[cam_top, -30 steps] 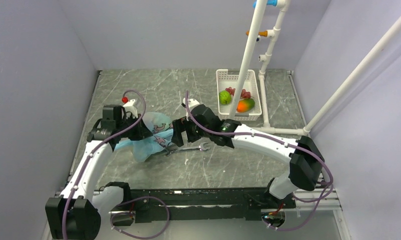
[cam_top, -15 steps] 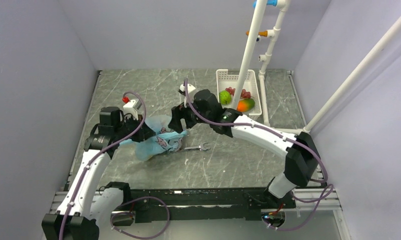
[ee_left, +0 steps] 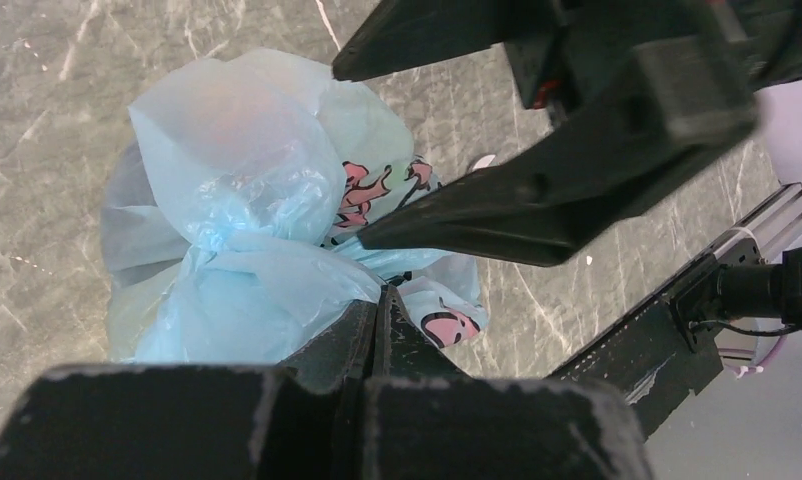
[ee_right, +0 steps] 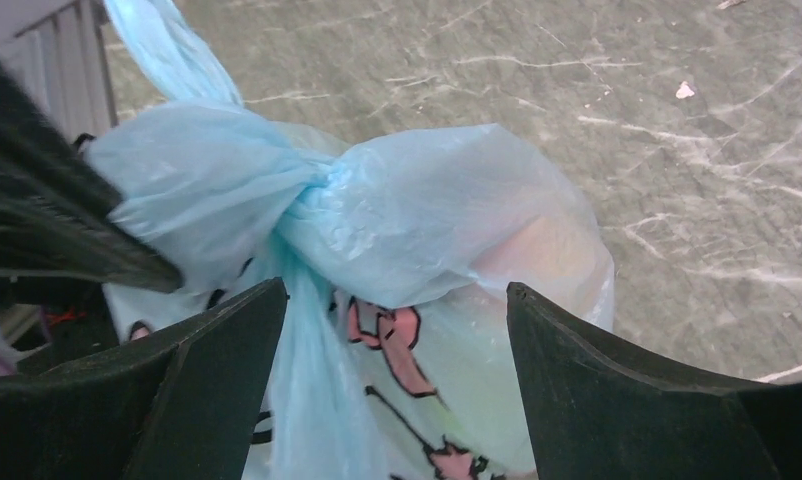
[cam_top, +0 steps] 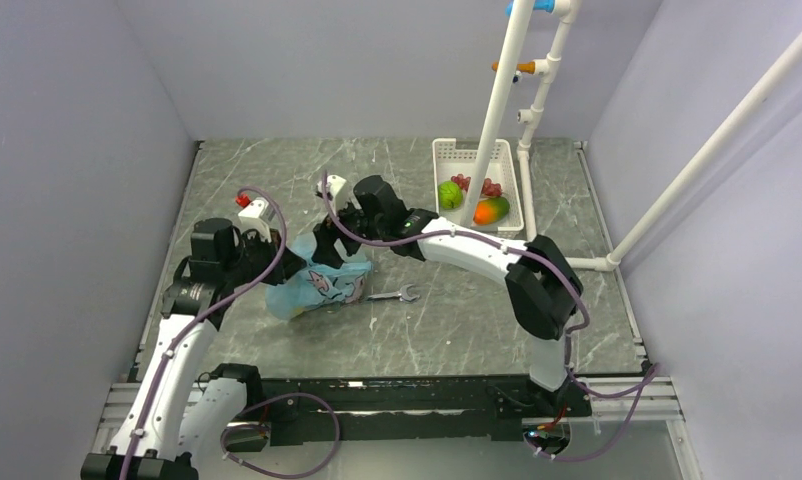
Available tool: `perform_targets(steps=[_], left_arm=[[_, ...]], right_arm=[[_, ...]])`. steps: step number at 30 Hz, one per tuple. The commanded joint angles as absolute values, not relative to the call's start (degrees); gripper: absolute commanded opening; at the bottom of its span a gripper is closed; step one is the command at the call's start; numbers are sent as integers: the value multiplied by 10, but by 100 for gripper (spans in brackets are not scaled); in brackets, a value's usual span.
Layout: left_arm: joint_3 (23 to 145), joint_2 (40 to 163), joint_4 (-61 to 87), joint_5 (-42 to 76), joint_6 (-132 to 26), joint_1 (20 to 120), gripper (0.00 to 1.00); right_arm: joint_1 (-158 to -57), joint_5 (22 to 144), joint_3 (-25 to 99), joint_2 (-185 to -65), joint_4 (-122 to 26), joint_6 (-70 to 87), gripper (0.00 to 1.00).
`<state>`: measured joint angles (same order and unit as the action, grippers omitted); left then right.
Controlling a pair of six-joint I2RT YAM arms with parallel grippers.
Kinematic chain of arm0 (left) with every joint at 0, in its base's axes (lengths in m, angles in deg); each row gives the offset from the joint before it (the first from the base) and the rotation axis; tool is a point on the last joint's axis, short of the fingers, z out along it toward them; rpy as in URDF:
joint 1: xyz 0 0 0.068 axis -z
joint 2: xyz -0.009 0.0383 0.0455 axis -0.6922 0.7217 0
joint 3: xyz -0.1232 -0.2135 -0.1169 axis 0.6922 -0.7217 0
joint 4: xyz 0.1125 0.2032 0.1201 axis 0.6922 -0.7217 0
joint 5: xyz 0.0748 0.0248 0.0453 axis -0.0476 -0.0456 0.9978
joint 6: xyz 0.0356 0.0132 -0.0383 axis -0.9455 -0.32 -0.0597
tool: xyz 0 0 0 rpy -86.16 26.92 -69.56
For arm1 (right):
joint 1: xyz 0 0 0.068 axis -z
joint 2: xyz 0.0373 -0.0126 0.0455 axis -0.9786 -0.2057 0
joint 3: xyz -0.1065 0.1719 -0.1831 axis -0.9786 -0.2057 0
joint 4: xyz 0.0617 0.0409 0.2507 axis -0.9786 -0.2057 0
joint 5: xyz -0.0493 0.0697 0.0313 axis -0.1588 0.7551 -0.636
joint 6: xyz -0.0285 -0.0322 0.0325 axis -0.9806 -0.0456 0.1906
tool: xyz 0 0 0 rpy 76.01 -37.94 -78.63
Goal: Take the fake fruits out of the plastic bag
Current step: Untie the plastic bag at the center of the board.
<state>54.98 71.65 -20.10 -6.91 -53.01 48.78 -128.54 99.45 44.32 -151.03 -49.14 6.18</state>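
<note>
The light blue plastic bag (cam_top: 315,287) with a pink cartoon print sits left of centre, its top knotted. My left gripper (cam_top: 289,268) is shut on a fold of the bag at its left side; the left wrist view shows the closed tips (ee_left: 382,297) pinching blue film (ee_left: 242,190). My right gripper (cam_top: 331,247) is open just over the bag's far side. In the right wrist view the gripper (ee_right: 395,300) straddles the knotted bag (ee_right: 417,225). A faint orange shape (ee_right: 537,250) shows through the film. The other fruits in the bag are hidden.
A white basket (cam_top: 447,152) at the back right holds a green fruit (cam_top: 450,194), a mango (cam_top: 491,210) and grapes (cam_top: 489,187). A metal wrench (cam_top: 394,295) lies right of the bag. White PVC pipes (cam_top: 497,110) stand by the basket. Walls enclose the table.
My right arm has swung left and further back, from beside the wrench to over the bag. My left gripper has risen slightly, and the bag has bunched up under both grippers.
</note>
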Motion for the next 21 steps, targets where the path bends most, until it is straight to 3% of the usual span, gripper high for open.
perform_targets(steps=[1, 5, 15, 21], left_arm=[[553, 708, -179, -48, -537, 490, 0], [556, 722, -184, -49, -537, 490, 0], [554, 722, -179, -50, -535, 490, 0], [554, 719, -179, -44, -534, 490, 0]], right_arm=[[-1284, 1010, 492, -1533, -468, 3, 84], [-1289, 1032, 501, -1552, -465, 14, 84], [-1304, 952, 450, -1563, -361, 107, 80], [-1305, 940, 461, -1583, -366, 128, 58]])
